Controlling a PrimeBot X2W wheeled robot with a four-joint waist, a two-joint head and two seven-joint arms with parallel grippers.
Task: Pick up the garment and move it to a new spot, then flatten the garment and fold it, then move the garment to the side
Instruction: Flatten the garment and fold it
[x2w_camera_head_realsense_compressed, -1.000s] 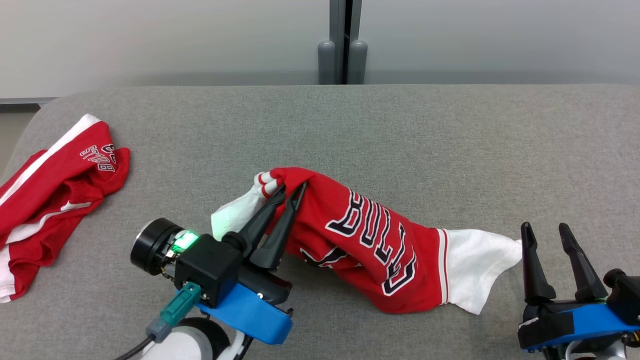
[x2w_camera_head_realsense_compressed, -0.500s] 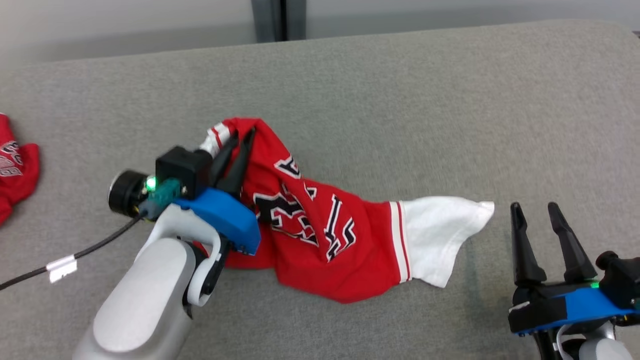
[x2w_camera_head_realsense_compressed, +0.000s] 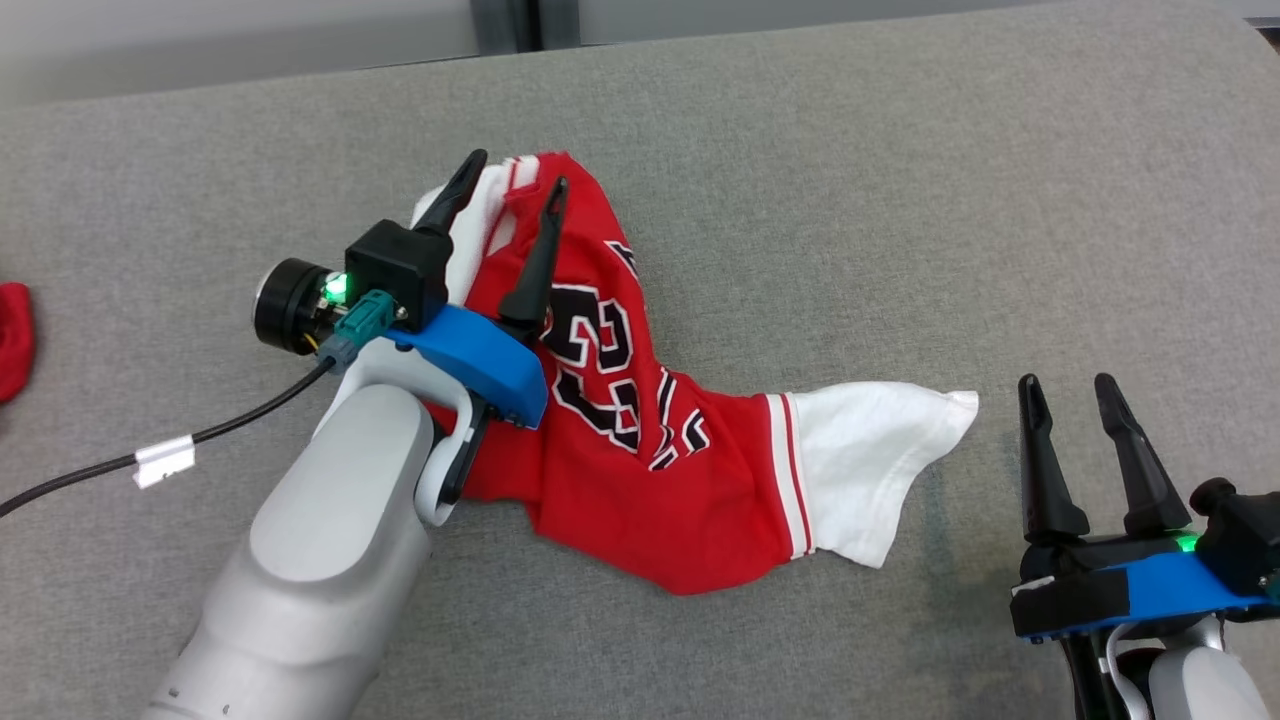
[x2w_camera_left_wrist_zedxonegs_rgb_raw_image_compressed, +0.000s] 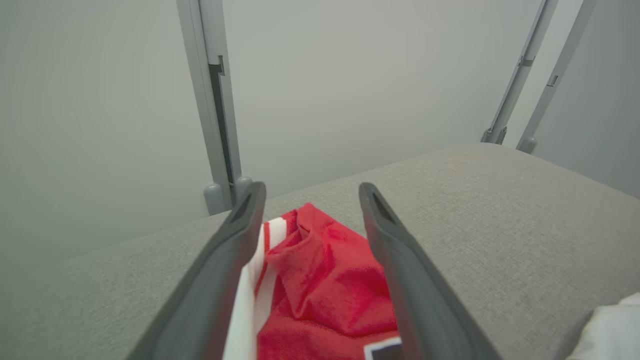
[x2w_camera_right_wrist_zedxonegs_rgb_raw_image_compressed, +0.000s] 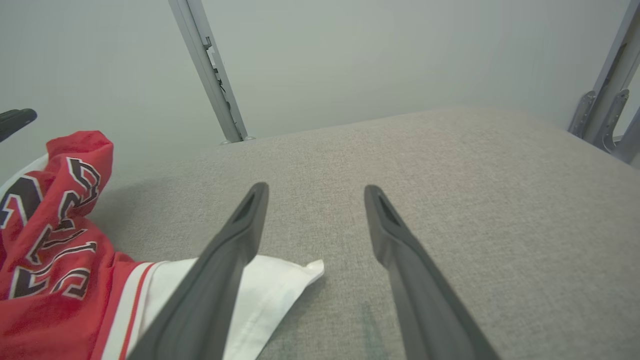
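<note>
The garment (x2w_camera_head_realsense_compressed: 640, 440) is a red jersey with black-and-white lettering and white sleeves, lying crumpled across the grey table (x2w_camera_head_realsense_compressed: 850, 200). Its far end bunches up between the fingers of my left gripper (x2w_camera_head_realsense_compressed: 518, 170), which stands open astride that bunch; the left wrist view shows red cloth (x2w_camera_left_wrist_zedxonegs_rgb_raw_image_compressed: 325, 280) in the gap, gripped by neither finger. One white sleeve (x2w_camera_head_realsense_compressed: 870, 460) trails toward my right gripper (x2w_camera_head_realsense_compressed: 1065, 385), open just off the sleeve's tip. In the right wrist view the sleeve (x2w_camera_right_wrist_zedxonegs_rgb_raw_image_compressed: 265, 295) lies under the left finger and the gripper (x2w_camera_right_wrist_zedxonegs_rgb_raw_image_compressed: 312, 192) holds nothing.
A second red cloth (x2w_camera_head_realsense_compressed: 12, 340) peeks in at the table's left edge. A black cable (x2w_camera_head_realsense_compressed: 170, 455) with a white tag trails from my left wrist. Grey wall panels and a post (x2w_camera_head_realsense_compressed: 505, 25) stand behind the table's far edge.
My left gripper carried the jersey's end farther up the table, then opened and let it go. The camera has shifted, sliding the second cloth toward the left edge. The right gripper stayed open.
</note>
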